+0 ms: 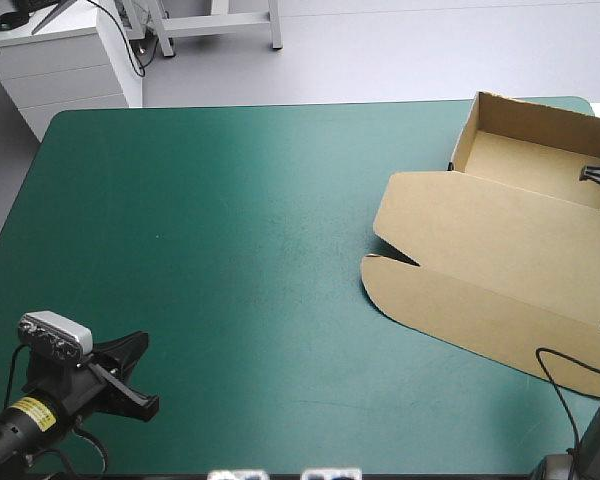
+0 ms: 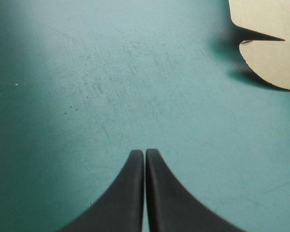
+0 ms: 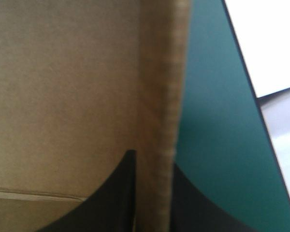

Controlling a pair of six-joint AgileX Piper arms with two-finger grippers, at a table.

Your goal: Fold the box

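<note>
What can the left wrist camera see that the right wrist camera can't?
Only the left wrist view: the left gripper, its black fingers shut together over bare teal-green cover, with the rounded flaps of the box ahead and to one side. Only the right wrist view: the right gripper straddling the box's raised wall, one finger inside, one outside, and the table's edge beyond. Both: the brown box and the teal-green cover.

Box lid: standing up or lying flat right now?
Flat. The lid lies spread on the teal-green cover; only the box walls at the far right corner stand raised.
</note>
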